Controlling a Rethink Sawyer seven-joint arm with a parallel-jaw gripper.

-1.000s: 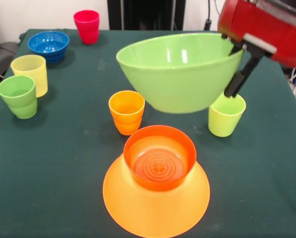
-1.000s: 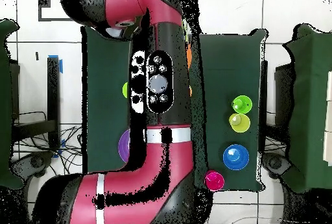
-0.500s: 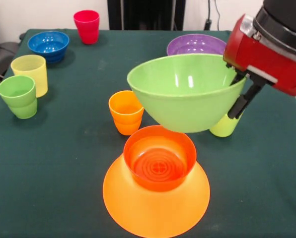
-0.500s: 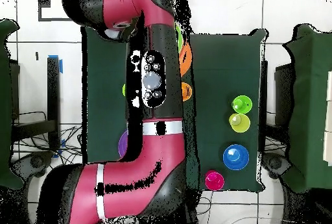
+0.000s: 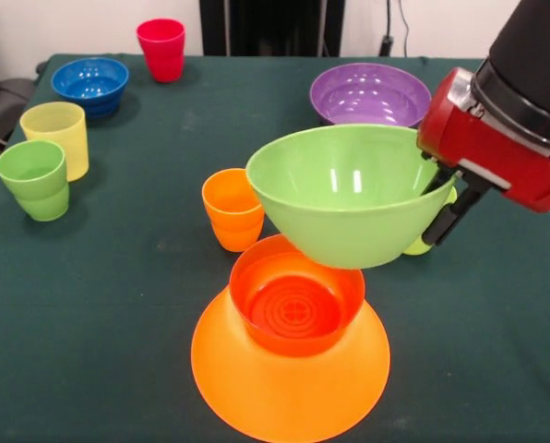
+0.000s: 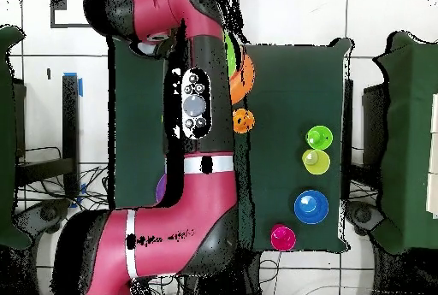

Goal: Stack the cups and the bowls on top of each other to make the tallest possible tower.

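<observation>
Green bowl point(image 5: 344, 194) | gripper point(image 5: 444, 205) holds rim | above red-orange bowl point(image 5: 296, 293)

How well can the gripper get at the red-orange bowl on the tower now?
Probably not for grasping: the gripper is shut on the green bowl, which hangs above and just beside the red-orange bowl. Nothing else stands between them, so lowering the green bowl there looks free.

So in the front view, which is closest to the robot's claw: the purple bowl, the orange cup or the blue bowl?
From the gripper, which holds the green bowl:
1. Purple bowl, just behind it.
2. Orange cup, mid-table, beyond the green bowl.
3. Blue bowl, far corner opposite.
</observation>
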